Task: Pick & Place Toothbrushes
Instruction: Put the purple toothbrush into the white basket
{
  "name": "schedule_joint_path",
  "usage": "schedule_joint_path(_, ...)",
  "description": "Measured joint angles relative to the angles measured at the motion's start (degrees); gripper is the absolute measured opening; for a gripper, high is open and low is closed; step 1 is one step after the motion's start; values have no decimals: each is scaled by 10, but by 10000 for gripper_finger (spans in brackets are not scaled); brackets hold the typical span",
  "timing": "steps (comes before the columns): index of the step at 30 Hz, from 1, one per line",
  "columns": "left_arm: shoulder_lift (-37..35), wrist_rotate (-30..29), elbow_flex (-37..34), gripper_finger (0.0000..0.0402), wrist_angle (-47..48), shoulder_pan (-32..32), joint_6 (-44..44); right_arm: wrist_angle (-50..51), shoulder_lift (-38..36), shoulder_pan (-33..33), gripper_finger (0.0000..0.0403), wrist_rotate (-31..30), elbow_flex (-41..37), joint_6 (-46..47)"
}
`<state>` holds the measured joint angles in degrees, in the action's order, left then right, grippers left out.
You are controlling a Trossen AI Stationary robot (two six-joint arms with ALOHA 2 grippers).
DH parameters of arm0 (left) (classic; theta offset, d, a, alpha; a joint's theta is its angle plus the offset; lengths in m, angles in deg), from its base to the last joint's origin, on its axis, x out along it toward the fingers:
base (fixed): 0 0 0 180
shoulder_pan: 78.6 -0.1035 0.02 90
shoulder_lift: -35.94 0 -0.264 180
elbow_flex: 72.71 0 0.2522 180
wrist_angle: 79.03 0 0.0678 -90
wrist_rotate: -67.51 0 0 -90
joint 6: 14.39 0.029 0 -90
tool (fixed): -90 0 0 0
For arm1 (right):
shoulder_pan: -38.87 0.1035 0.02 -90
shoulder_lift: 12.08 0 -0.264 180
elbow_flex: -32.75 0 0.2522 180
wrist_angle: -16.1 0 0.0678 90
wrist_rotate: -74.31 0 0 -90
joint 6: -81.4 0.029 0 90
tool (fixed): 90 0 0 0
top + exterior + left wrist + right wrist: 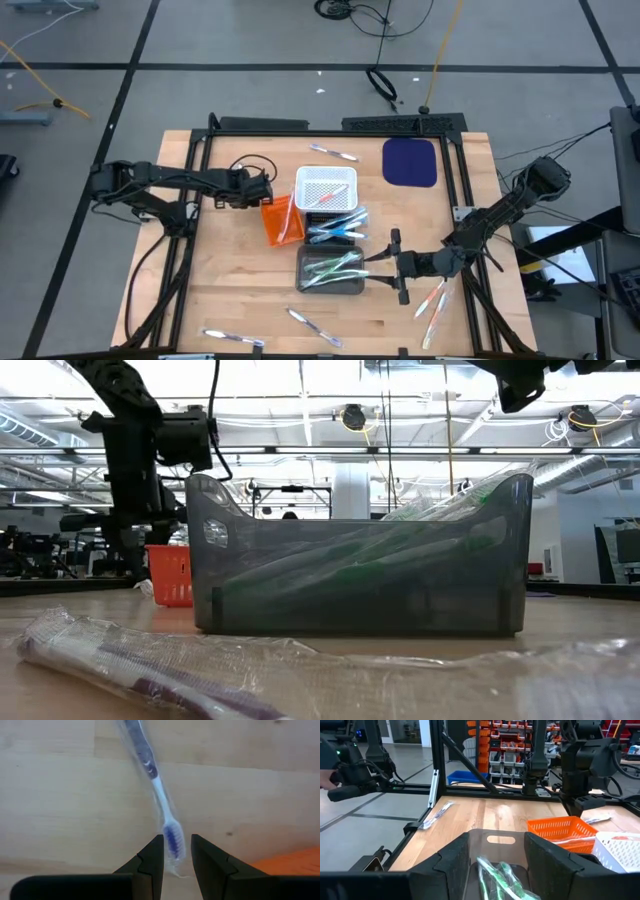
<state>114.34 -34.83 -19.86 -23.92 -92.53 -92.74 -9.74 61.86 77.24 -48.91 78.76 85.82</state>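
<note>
1. The bench [240, 290] is pale planked wood with a black metal frame around it.
2. At its middle stand four containers: a white mesh basket [326, 187], an orange mesh basket [277, 220], a black basket and a smoky translucent plastic bin [331, 270] with rounded corners.
3. The toothbrushes, thin sticks in crinkly clear wrappers, lie in these containers; a blue bundle [337, 227] sits in the black basket between white basket and bin, and singles lie near the front edge [312, 326], the far edge [333, 152] and the right edge [432, 300].
4. The left gripper [262, 187] is beside the orange basket. Only its wrist view shows a wrapped blue-bristled toothbrush [156, 790] on the wood, its head between the slightly parted jaws, not gripped.
5. The right gripper [385, 262] is at the bin's right end, jaws open over green-handled toothbrushes [502, 877].
6. The low view shows the bin's frosted wall [360, 575] and a purple-handled wrapped toothbrush [150, 665] in front.
</note>
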Motion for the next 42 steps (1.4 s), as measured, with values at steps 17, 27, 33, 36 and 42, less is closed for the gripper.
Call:
schedule_joint_path(17,52,-1,-21,70,-36,-8,18,6,0,0,173,0,0,0)
schedule_joint_path(27,33,-5,-22,5,-2,-9,44,9,0,0,173,0,0,4)
schedule_joint_path(33,-7,-9,-24,1,35,5,52,12,0,0,173,0,0,4)
schedule_joint_path(36,-41,-24,-23,1,40,21,53,13,0,-1,172,0,0,5)
schedule_joint_path(42,-134,-48,-23,1,19,78,67,13,0,-5,172,0,0,9)
